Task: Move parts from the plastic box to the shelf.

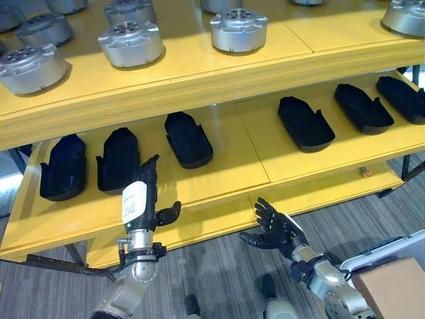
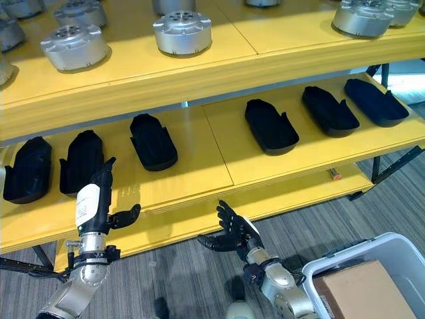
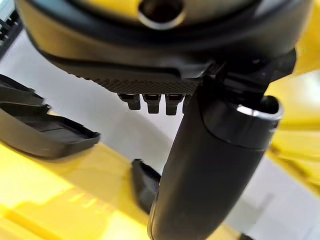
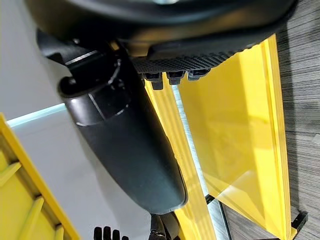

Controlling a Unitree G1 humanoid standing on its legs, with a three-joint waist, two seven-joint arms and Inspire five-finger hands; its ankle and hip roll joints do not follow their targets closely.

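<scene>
1. Both my robot hands are empty: left robot hand [image 1: 141,193] fingers straight by the shelf [image 1: 219,166], right robot hand [image 1: 273,229] spread wide.
2. Black parts [image 1: 188,138] sit rowed on the shelf; box [image 2: 372,279] near right, guessing I reload there.

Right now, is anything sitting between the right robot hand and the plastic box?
Nothing visible does. The right robot hand is open and empty over bare floor in front of the shelf; the plastic box, holding a cardboard box, is to its right.
</scene>
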